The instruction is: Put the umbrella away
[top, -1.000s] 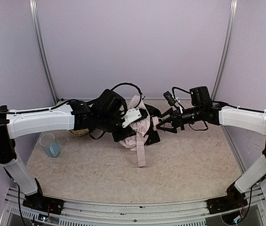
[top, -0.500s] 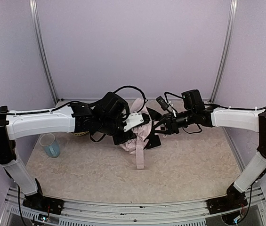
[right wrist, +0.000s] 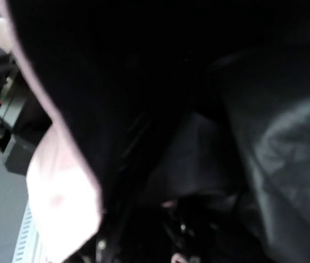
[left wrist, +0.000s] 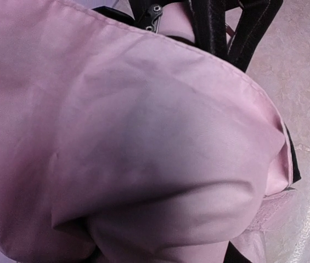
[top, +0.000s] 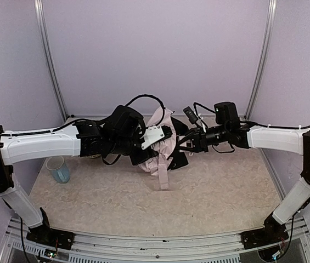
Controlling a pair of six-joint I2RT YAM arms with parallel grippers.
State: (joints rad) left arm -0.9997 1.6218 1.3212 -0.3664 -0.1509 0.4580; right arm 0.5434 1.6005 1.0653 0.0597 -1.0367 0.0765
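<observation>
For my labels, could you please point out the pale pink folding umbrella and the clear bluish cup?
Pale pink folding umbrella point(top: 164, 164): top external view, hanging fabric.
Clear bluish cup point(top: 59, 169): top external view, side wall.

the umbrella lies near the middle of the table, toward its far side; its upper part is lifted off the surface, and a strip of its fabric trails toward the near edge; the left gripper reaches in from the left and meets the umbrella's upper left side; the right gripper comes from the right, close against its right side; the two face each other with the umbrella between them; a cup stands on the table well to the left, just nearer than the left forearm, apart from the umbrella
</observation>
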